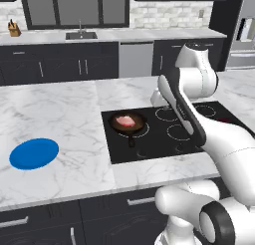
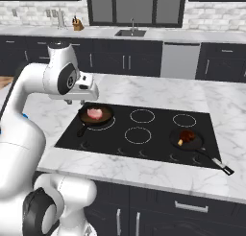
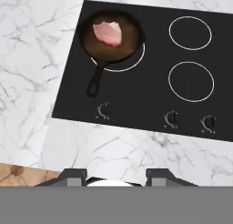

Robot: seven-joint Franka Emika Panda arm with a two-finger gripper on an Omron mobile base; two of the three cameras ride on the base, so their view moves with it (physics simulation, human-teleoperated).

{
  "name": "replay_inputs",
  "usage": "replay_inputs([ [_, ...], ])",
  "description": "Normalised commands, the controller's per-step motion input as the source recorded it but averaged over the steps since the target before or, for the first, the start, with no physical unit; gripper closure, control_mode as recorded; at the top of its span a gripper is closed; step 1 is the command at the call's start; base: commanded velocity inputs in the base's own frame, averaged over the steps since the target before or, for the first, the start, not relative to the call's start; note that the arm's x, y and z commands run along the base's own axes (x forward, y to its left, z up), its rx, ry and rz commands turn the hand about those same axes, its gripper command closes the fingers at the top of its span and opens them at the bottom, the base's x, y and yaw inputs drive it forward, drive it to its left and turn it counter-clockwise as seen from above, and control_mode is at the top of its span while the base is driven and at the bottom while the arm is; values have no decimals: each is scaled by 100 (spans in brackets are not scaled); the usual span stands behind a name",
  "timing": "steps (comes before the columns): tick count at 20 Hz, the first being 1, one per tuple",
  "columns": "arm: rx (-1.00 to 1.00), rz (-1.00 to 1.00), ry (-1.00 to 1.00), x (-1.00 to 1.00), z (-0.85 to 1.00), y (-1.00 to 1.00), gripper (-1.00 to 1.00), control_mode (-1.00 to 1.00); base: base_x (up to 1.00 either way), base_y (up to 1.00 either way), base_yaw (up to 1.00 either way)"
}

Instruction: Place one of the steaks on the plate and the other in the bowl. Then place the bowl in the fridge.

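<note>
Toward the upper left of the hand view, we saw a pink steak (image 3: 108, 33) lying in a black skillet (image 3: 112, 36) on the cooktop (image 3: 150, 73). Our pincer (image 3: 116, 175) hung above, part spread, empty. Descending off-centre could knock the skillet's rim.

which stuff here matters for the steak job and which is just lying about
For the job: pink steak, dark steak, blue plate, fridge.

Lying about: two skillets, sink, dishwasher, knife block.

Pincer (image 3: 116, 175) empty, fingers apart
</note>
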Motion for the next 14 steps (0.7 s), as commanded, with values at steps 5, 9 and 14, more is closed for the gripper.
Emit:
replay_inputs([
  [5,0,2,1,27,-2,5,-100,-100,0,0,0],
  [9,0,10,11,65,-41,24,-100,-100,0,0,0],
  [14,-4,13,13,80,-55,21,-100,-100,0,0,0],
])
